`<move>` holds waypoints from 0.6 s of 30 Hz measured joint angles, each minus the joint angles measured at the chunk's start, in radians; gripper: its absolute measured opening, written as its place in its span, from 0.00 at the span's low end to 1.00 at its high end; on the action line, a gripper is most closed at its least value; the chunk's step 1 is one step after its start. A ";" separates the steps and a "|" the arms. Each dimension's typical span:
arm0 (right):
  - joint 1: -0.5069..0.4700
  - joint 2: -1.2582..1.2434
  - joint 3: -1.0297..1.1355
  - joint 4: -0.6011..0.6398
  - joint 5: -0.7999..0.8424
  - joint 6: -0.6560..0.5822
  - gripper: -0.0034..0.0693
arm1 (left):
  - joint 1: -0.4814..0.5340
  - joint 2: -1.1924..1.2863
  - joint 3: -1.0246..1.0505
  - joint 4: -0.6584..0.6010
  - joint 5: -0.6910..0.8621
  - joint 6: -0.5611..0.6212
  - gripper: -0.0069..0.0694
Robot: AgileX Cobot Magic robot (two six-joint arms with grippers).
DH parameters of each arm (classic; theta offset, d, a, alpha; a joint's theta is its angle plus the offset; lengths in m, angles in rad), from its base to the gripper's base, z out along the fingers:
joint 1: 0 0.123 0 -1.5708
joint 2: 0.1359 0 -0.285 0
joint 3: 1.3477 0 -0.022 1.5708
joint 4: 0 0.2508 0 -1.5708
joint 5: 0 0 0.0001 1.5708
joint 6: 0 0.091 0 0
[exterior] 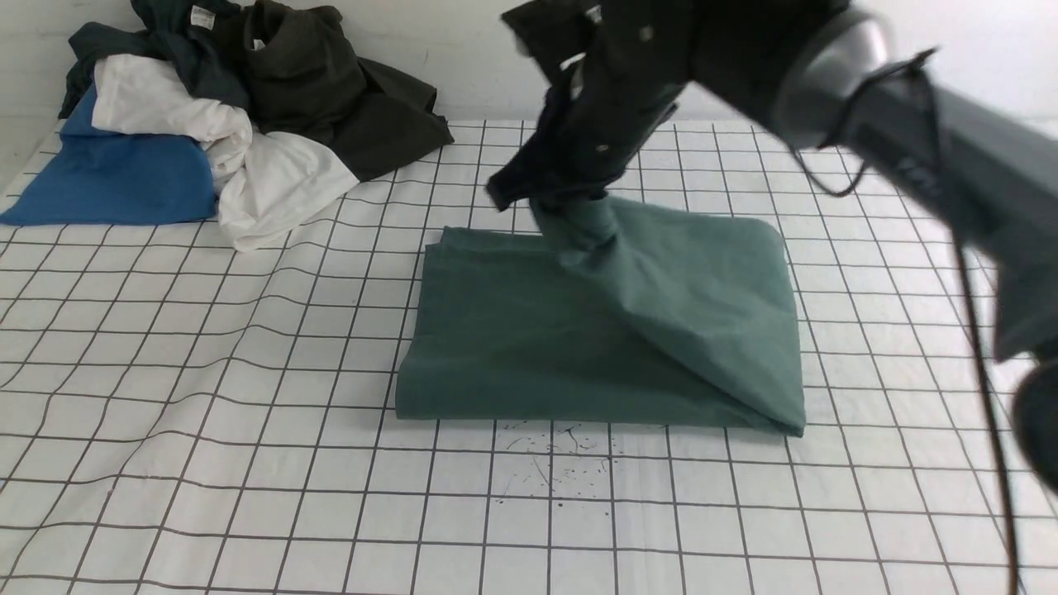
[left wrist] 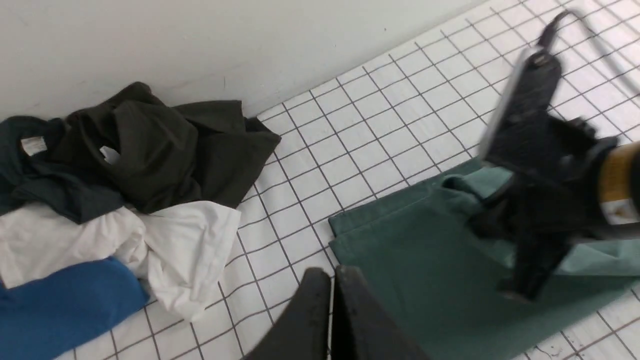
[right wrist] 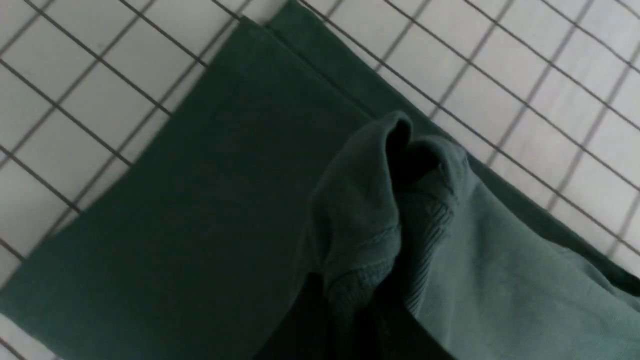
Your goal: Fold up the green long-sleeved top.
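Note:
The green long-sleeved top [exterior: 579, 347] lies folded into a rectangle in the middle of the gridded table. My right gripper [exterior: 570, 202] is shut on a bunch of its fabric at the far edge and holds it up, so the cloth rises in a cone from the right half. In the right wrist view the fingers pinch ribbed green fabric at the right gripper [right wrist: 350, 279], above the flat layers of the top [right wrist: 200, 200]. My left gripper [left wrist: 331, 275] is shut and empty, high above the table, well away from the top's [left wrist: 425, 260] far left corner. It is out of the front view.
A pile of clothes sits at the back left against the wall: a blue piece [exterior: 116, 178], a white one [exterior: 273, 186], a very dark olive-black garment [exterior: 331, 91] and a dark teal one with a white tag [exterior: 178, 33]. Ink specks [exterior: 554, 463] mark the cover near the top's front edge.

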 joint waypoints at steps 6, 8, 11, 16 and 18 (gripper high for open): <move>0.020 0.156 -0.163 0.087 0.000 0.035 0.18 | 0.000 -0.158 0.246 0.023 0.002 -0.004 0.08; 0.020 0.172 -0.191 0.143 0.000 0.038 0.27 | 0.000 -0.212 0.353 0.045 0.002 -0.006 0.08; 0.020 0.172 -0.245 0.197 0.030 0.036 0.44 | 0.000 -0.304 0.510 0.083 0.002 -0.010 0.08; 0.020 0.143 -0.343 0.208 0.111 -0.029 0.57 | 0.000 -0.459 0.700 0.142 0.002 -0.056 0.08; 0.019 0.081 -0.353 0.208 0.122 -0.050 0.58 | 0.000 -0.558 0.806 0.179 0.000 -0.097 0.08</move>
